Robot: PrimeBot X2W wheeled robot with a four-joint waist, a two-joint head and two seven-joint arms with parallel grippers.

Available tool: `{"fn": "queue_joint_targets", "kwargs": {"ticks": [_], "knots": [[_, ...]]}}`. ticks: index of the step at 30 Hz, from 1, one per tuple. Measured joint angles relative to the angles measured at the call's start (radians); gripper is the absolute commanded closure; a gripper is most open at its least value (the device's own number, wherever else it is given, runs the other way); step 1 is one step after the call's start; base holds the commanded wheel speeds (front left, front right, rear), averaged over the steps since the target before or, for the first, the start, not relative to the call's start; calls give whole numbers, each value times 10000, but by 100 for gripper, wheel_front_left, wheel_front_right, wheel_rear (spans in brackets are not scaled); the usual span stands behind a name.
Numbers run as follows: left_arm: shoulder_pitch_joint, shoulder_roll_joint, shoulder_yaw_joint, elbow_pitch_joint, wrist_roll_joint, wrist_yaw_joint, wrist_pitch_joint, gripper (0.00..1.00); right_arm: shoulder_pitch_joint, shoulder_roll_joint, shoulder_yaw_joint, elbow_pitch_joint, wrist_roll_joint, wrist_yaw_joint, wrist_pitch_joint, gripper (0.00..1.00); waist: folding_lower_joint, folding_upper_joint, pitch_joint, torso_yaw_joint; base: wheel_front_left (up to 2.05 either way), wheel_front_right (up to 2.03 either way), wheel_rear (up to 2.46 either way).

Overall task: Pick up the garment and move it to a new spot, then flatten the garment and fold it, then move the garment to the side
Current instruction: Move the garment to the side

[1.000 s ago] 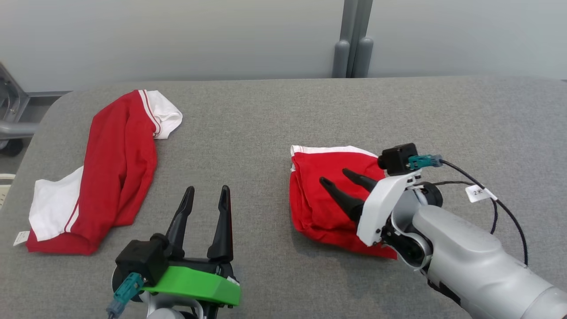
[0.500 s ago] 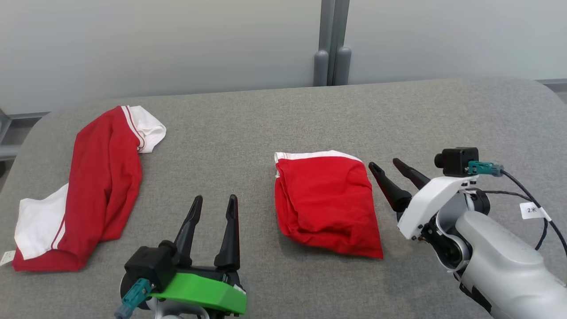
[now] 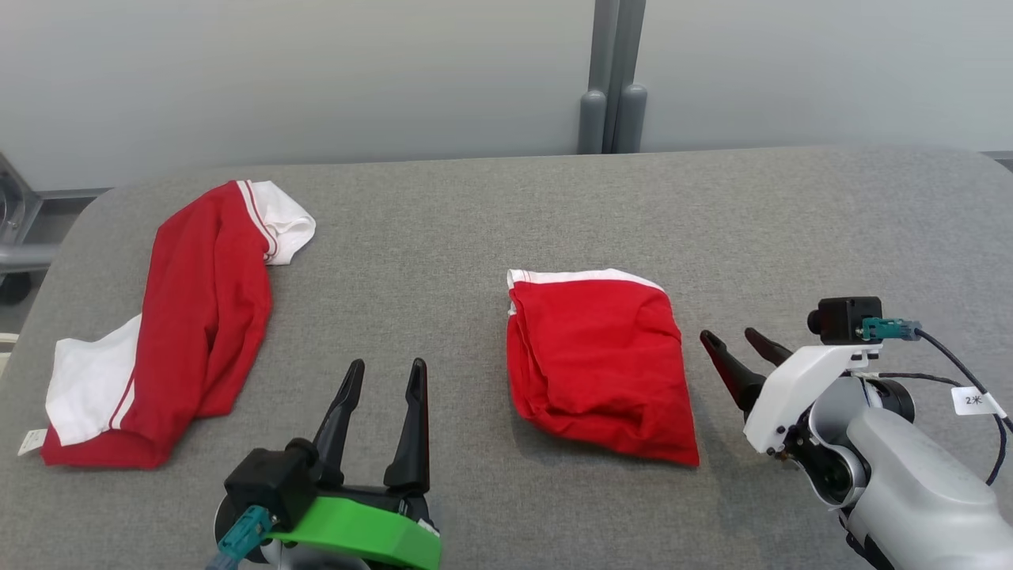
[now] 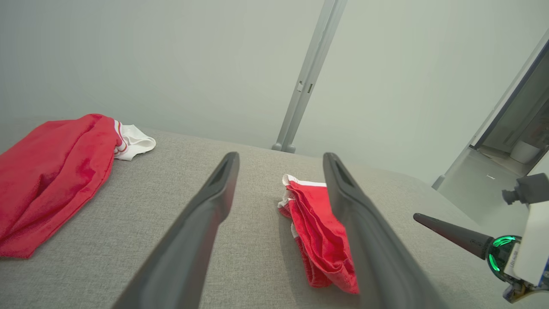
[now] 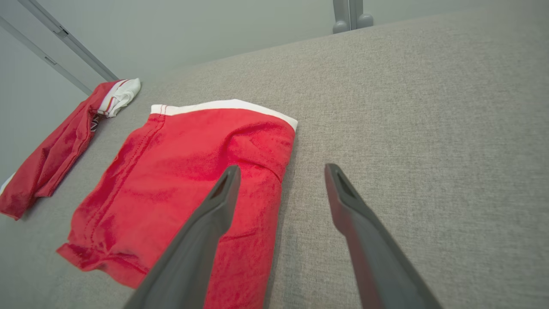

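**Folded garment on the desk, both grippers empty**

The folded red garment [image 3: 601,364] with white trim lies flat on the grey desk [image 3: 475,222], slightly right of centre. The right gripper [image 3: 727,335] is just beside its right edge, fingers spread and holding nothing. The left gripper [image 3: 388,364] is near the front, also spread and empty. A second red-and-white garment [image 3: 190,317] lies rumpled at the desk's left end.

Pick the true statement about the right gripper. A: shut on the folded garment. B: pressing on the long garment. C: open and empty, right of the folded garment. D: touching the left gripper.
C: the right gripper stands open, empty, just right of the folded garment.
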Motion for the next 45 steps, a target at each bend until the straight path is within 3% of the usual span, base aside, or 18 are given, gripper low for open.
{"fn": "queue_joint_targets", "kwargs": {"ticks": [10,21,28,29,30,32,33,45], "knots": [[-125,-25,-21,19,4,-35,33,0,-377,-148,-307,548,58,2,1737,0,0,0,354,723,0,0,0],[-221,-71,4,207,4,-125,-35,0,-544,-255,-587,943,1442,0,3643,0,0,0,786,1580,0,0,0],[-373,-102,17,236,15,-157,-54,0,-652,-297,-458,786,2011,2,4155,0,0,0,1019,1752,0,0,0],[-384,-113,21,236,15,-169,-54,0,-661,-297,-407,742,2019,2,4142,34,0,0,1042,1754,0,0,0],[-384,-117,21,240,15,-169,-56,0,-672,-311,-332,686,2017,0,4115,56,0,0,1063,1751,0,0,0],[-398,-117,21,244,17,-171,-63,0,-701,-339,-188,589,1987,2,3977,89,0,0,1105,1736,0,0,0],[-414,-117,27,244,17,-173,-63,0,-718,-355,-104,566,1935,0,3883,100,0,0,1126,1722,0,0,0],[-764,-13,-6,86,213,-263,-96,0,-1509,-930,671,384,1501,0,3279,100,0,0,1249,889,0,0,0]]}}
